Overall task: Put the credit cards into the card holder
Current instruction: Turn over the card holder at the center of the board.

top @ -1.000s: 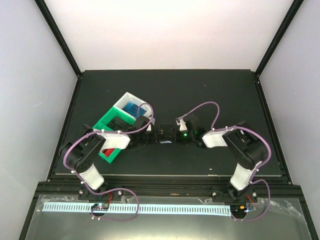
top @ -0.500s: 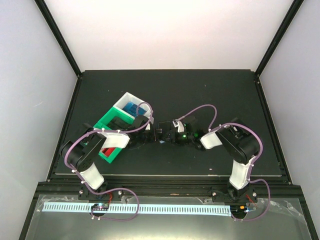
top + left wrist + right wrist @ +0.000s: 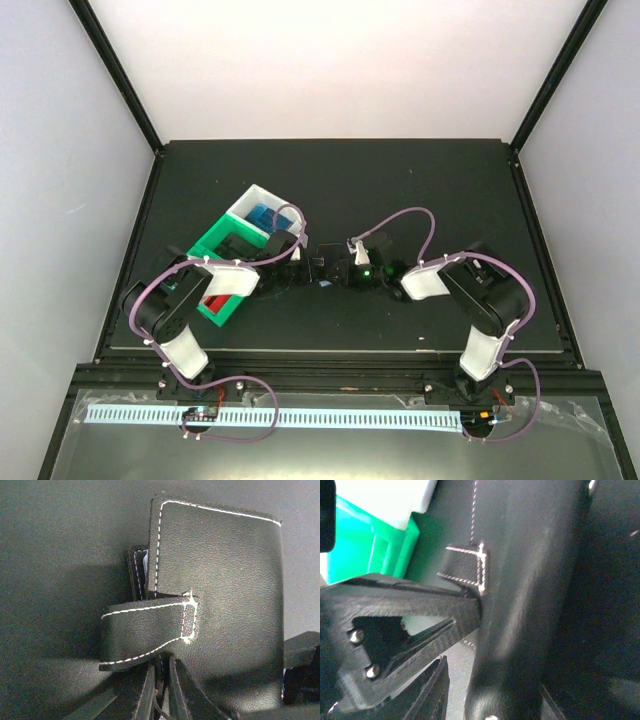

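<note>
Right gripper (image 3: 342,272) now further left than before, jaws either side of card holder (image 3: 220,595), grip unclear; left gripper (image 3: 162,692) pinched on its near edge; green tray (image 3: 365,545) beyond right's left jaw

Black card holder (image 3: 220,605), white stitching (image 3: 220,511), green tray (image 3: 370,545)

We count one card holder (image 3: 220,605), black, with one snap strap (image 3: 145,630) across it. There are two trays: one green tray (image 3: 212,240) and one white tray (image 3: 245,205). The white tray holds one blue patch (image 3: 262,218), and we cannot tell how many cards make it up. The green tray shows one red item (image 3: 213,301), just as hard to count. We see two arms, the left arm (image 3: 230,280) and the right arm (image 3: 432,280), two purple cables (image 3: 405,212), and one black table (image 3: 420,180).
</note>
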